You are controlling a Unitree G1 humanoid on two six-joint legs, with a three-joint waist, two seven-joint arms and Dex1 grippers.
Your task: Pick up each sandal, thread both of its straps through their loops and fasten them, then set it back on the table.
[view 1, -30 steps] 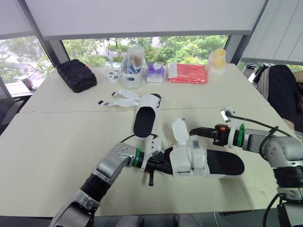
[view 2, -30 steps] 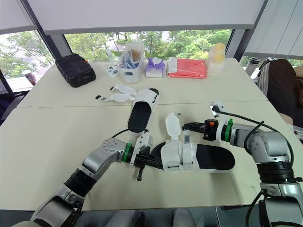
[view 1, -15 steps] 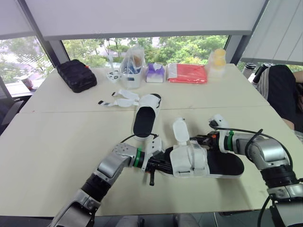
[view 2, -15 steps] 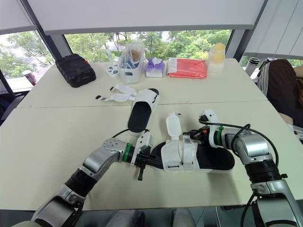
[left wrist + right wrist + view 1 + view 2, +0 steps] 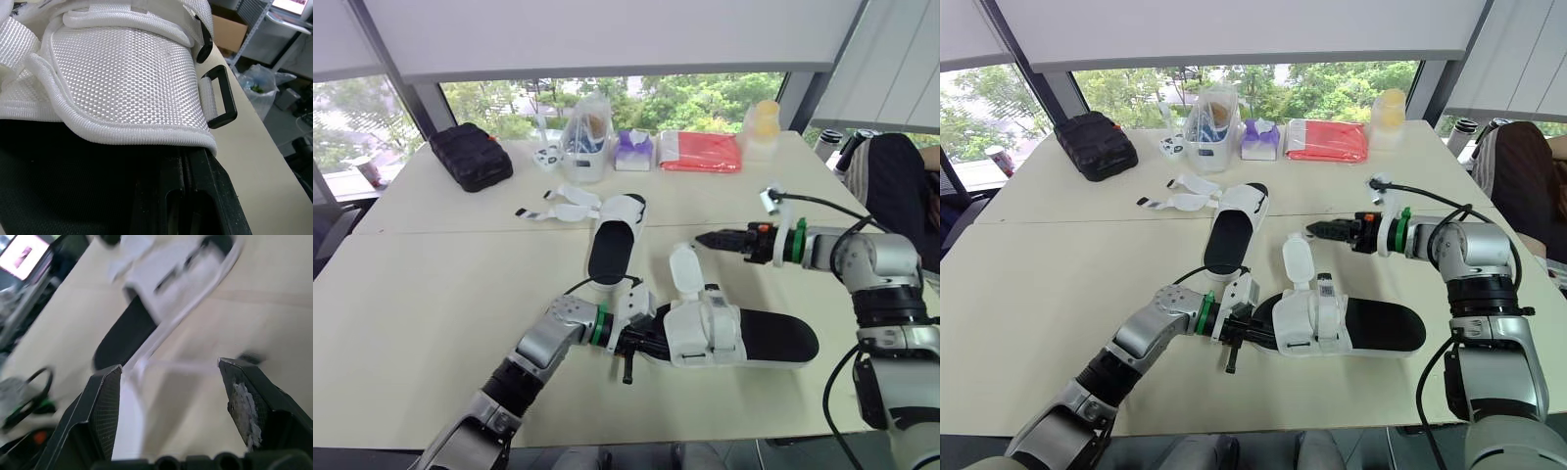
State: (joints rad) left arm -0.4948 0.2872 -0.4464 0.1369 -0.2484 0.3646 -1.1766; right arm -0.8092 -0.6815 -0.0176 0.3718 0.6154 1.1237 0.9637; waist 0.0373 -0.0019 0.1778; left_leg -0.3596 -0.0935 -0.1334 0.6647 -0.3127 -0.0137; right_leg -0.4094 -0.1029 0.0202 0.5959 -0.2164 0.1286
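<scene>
Slippage is the risk: the left pincer [image 5: 644, 340] is closed narrowly on the strap end of the near sandal [image 5: 773, 338], while the right pincer [image 5: 703, 238], spread wide and empty, hovers just beyond the upright strap [image 5: 684, 269], so a clumsy grab could tug the sandal loose. Bare table [image 5: 754, 211] lies beneath the right pincer, the far sandal [image 5: 612, 245] well ahead of its tips, the table's edge well behind both.

The table [image 5: 431, 294] lies bare across its left front, and on the right between the near sandal [image 5: 773, 338] and the back row of black case [image 5: 472, 155], container [image 5: 587, 137] and red packet [image 5: 702, 152]. The upright strap [image 5: 685, 271] stands near the right gripper [image 5: 705, 239]; the far sandal [image 5: 612, 245] and its loose straps [image 5: 558, 208] block the middle of the table
</scene>
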